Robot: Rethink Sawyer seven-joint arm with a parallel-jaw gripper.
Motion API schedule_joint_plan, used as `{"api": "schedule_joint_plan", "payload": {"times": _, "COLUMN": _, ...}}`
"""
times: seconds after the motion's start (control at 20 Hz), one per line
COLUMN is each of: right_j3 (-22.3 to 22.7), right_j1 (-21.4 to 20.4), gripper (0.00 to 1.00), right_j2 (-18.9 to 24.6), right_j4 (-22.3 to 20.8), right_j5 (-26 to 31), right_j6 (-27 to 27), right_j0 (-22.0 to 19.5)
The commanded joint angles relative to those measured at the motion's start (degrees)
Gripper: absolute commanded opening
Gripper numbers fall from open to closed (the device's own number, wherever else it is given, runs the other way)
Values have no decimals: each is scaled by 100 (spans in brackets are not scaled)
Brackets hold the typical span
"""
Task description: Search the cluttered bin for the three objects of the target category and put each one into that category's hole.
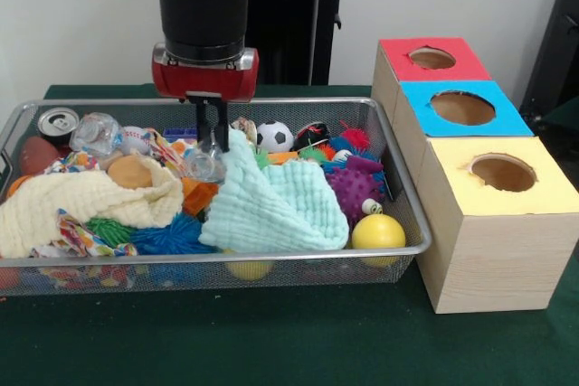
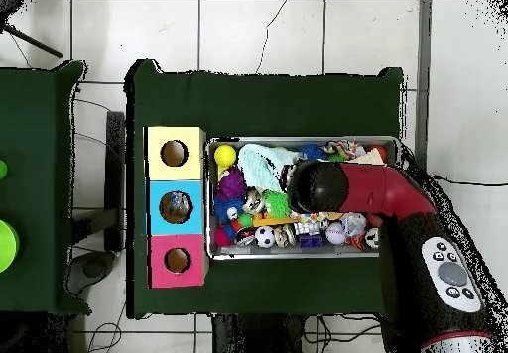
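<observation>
Cluttered wire-mesh bin (image 1: 412,223) sits on the green counter (image 1: 271,341) beside three wooden boxes with holes (image 1: 488,223); black fingers (image 1: 213,137) dip into it beside a mint cloth (image 1: 276,205), closed.

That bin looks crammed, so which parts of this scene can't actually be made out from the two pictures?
- Gripper: front view shows it dipping among the toys; it's shut. Overhead, the arm covers it.
- Under the mint cloth and cream cloth: hidden in both views.
- Inside the red, blue and yellow holes: floors hidden in the front view.
- Bin bottom layer: blurred by the mesh wall, front view.
</observation>
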Motion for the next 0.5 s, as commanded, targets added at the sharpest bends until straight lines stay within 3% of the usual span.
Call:
{"api": "schedule_joint_plan", "payload": {"times": 0.05, "right_j3": 719, "right_j1": -172, "gripper": 0, "right_j2": 346, "right_j4": 118, "right_j5": 335, "right_j6": -267, "right_j0": -96}}
{"api": "schedule_joint_plan", "payload": {"times": 0.5, "right_j3": 1315, "right_j1": -557, "gripper": 0, "right_j2": 237, "right_j4": 246, "right_j5": 259, "right_j6": -5, "right_j0": -72}}
